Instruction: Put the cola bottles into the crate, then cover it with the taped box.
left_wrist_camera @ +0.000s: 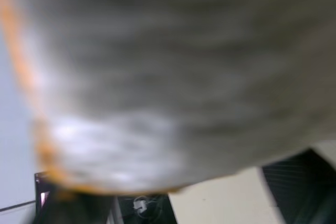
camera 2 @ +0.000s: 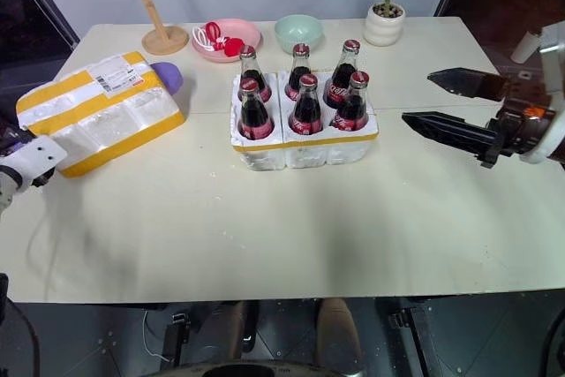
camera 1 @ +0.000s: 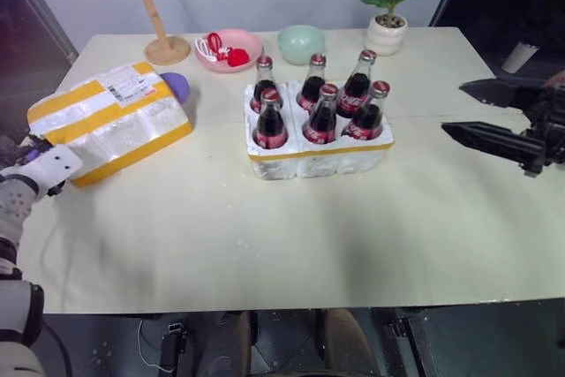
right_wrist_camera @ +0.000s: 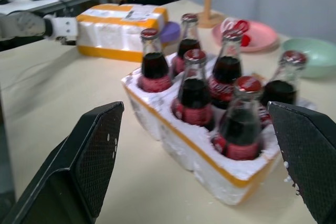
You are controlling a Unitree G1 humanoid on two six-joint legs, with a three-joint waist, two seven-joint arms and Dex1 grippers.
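Several cola bottles [camera 1: 321, 115] with red caps and red labels stand upright in the wells of the crate [camera 1: 322, 162], a low white foam tray with a yellow band, at the table's middle. The taped box [camera 1: 110, 121], white foam with yellow tape and a shipping label, lies tilted at the left. My left gripper [camera 1: 33, 152] is at the box's near left end, and the box's surface [left_wrist_camera: 157, 77] is pressed close to the left wrist view. My right gripper [camera 1: 452, 108] hangs open and empty to the right of the crate, pointing at it.
A purple object [camera 1: 177, 86] sits against the taped box's far end. At the back stand a wooden rack [camera 1: 154, 15], a pink plate [camera 1: 231, 49] with red items, a green bowl [camera 1: 301, 43] and a potted plant [camera 1: 387, 6]. The table's near half is bare.
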